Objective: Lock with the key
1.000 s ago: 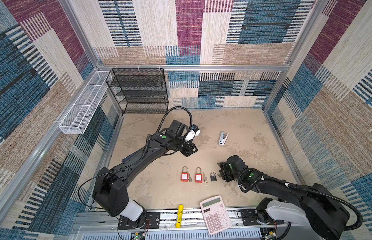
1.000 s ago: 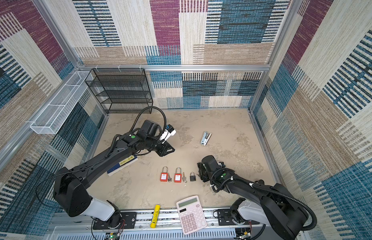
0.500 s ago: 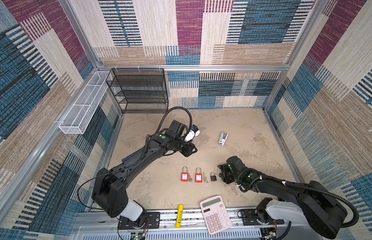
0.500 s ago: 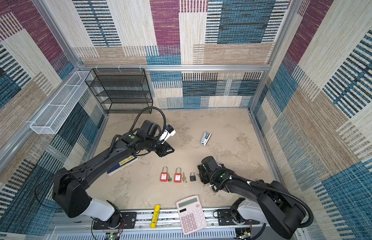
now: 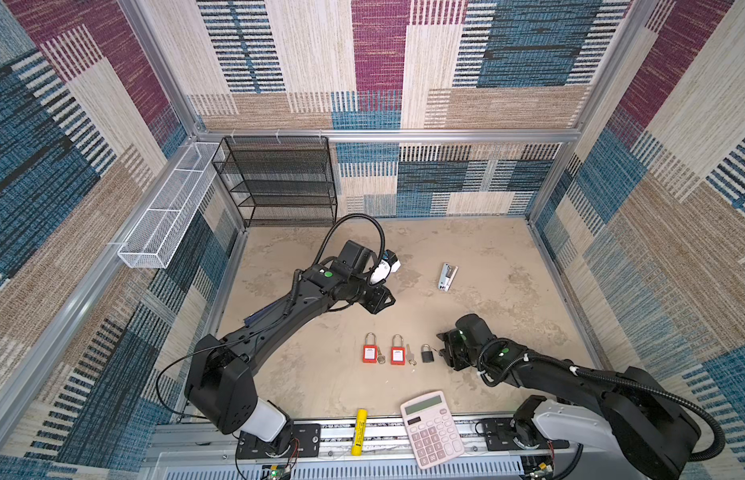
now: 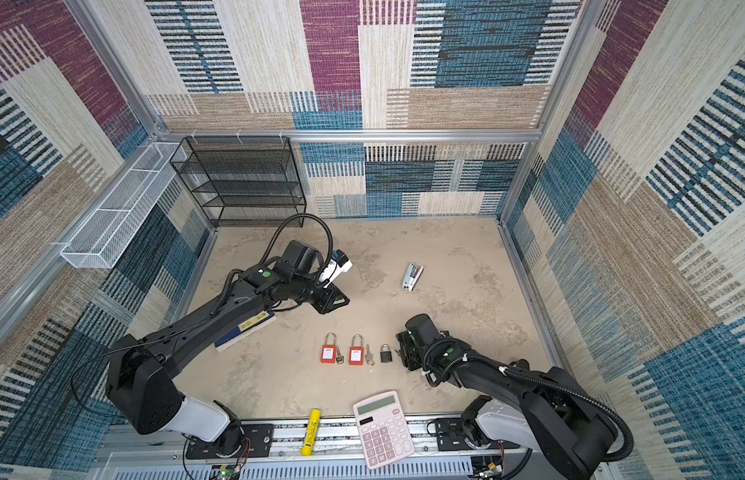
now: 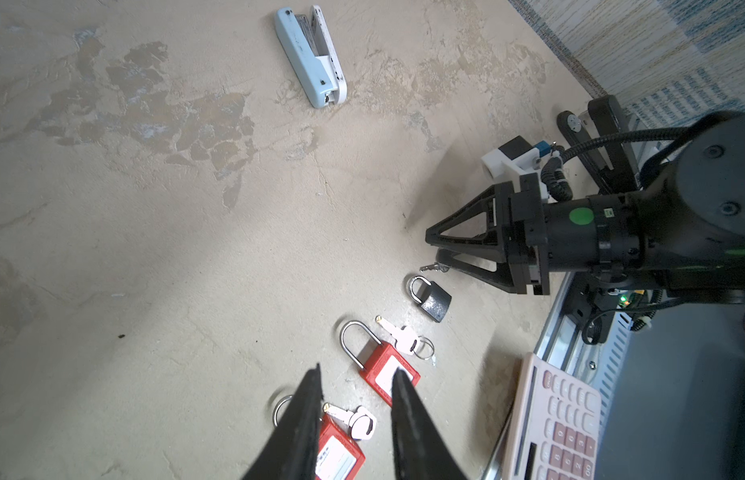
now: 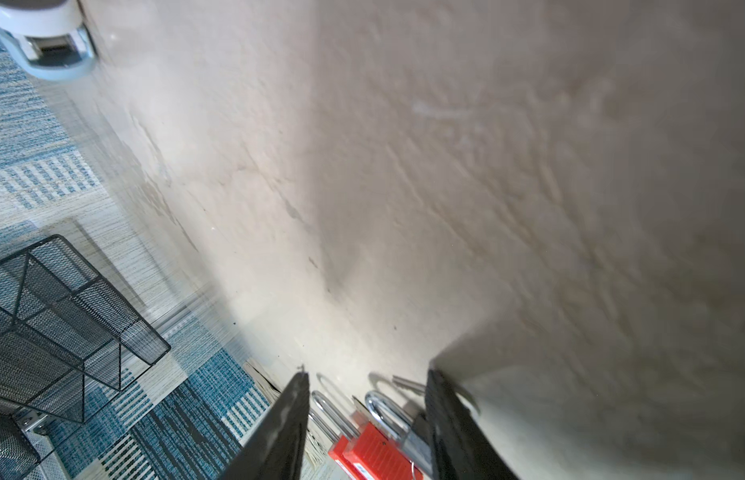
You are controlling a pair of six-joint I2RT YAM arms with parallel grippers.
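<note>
right hand [image 5: 441,348] sits low over the worktop [image 5: 487,257] at the right end of the lock row, tips toward the black padlock [image 5: 427,353]. its jaws stand moderately wide. in the right wrist view i see worktop and padlocks through the gap, and nothing is pinched between the fingers [image 8: 287,424].

the small key [image 7: 432,267] lies on the worktop right at the tips of this hand, between the hand and the black padlock. i cannot tell whether a fingertip touches it. the black padlock lies flat, apart from the hand. i cannot tell whether its shackle is latched.

next along the row to the left are the middle key [image 5: 410,355], the right red padlock [image 5: 398,356], the left key [image 5: 381,356] and the left red padlock [image 5: 369,354]. both red padlocks lie flat with their shackles toward the back wall.

left hand [image 7: 357,370] hangs above the worktop behind the row, apart from the locks. its jaws are narrow and empty. the left wrist view looks past the fingers onto both red padlocks.

elsewhere:
- pale blue stapler [image 5: 447,277], back right
- calculator [image 5: 432,428] and yellow tube [image 5: 358,426], front edge
- blue book [image 6: 246,328], under the left arm
- black mesh rack [image 5: 279,183], back left corner
- white wire basket [image 5: 167,212], on the left wall
</note>
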